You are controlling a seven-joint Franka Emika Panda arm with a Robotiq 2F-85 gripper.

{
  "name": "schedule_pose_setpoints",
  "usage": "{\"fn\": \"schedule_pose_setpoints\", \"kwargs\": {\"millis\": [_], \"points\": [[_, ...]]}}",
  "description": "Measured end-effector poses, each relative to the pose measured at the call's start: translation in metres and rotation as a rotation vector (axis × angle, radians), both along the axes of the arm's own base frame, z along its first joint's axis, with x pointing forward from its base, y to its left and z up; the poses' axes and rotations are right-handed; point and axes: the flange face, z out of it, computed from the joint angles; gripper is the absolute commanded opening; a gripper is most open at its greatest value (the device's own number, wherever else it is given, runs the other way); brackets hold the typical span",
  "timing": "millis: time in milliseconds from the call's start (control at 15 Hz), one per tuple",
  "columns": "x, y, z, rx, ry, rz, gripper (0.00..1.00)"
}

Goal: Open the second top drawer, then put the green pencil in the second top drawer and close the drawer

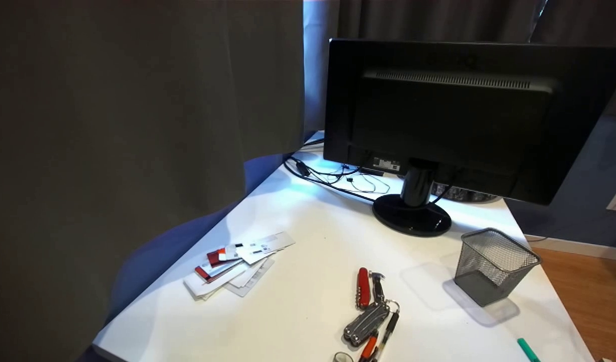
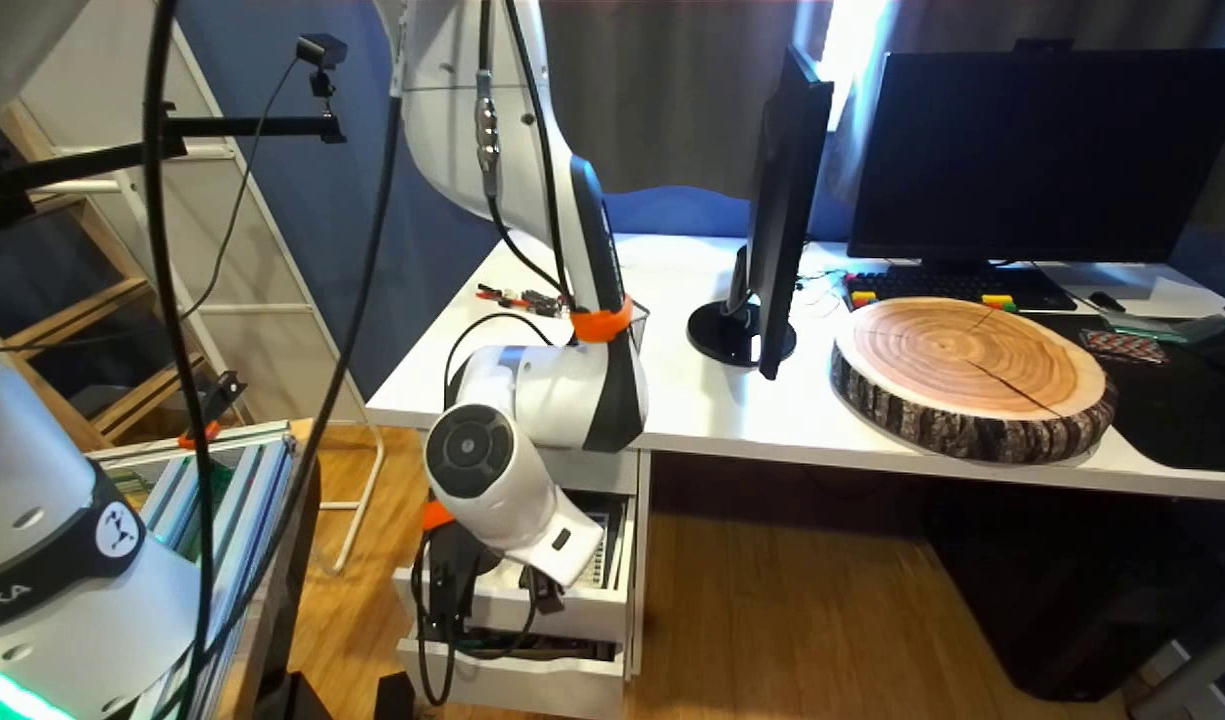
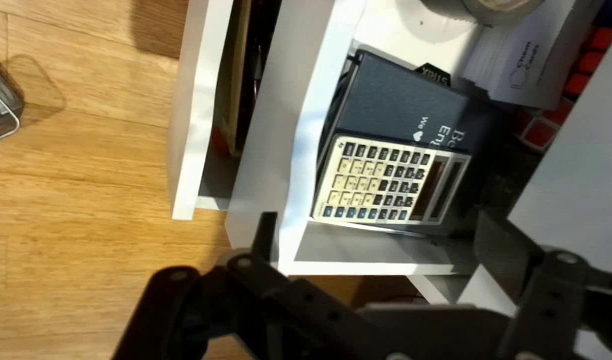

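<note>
The green pencil (image 1: 528, 350) lies on the white desk near its edge, partly cut off by the bottom of an exterior view. The second top drawer (image 2: 542, 612) is pulled open below the desk. In the wrist view its white front wall (image 3: 300, 165) shows, with a calculator (image 3: 385, 182) and dark boxes inside. My gripper (image 3: 375, 230) is open and empty over the near side of this drawer. One finger is by the drawer's front wall and the other is toward the cabinet. Whether either finger touches the drawer cannot be told.
A lower drawer (image 2: 532, 685) is also open. The top drawer (image 2: 597, 470) is shut. A mesh cup (image 1: 494, 269), tools (image 1: 368, 322) and papers (image 1: 242, 261) are on the desk. A monitor (image 1: 448, 120) and a wood slab (image 2: 972, 360) stand there too.
</note>
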Motion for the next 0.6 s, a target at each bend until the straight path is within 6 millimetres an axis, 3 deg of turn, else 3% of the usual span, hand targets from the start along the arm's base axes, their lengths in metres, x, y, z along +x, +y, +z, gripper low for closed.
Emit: {"fn": "schedule_pose_setpoints", "kwargs": {"millis": [267,600], "points": [[0.004,0.029,0.046,-0.021,-0.020,0.118,1.00],[-0.005,0.087,0.090,-0.003,-0.028,0.270,1.00]]}}
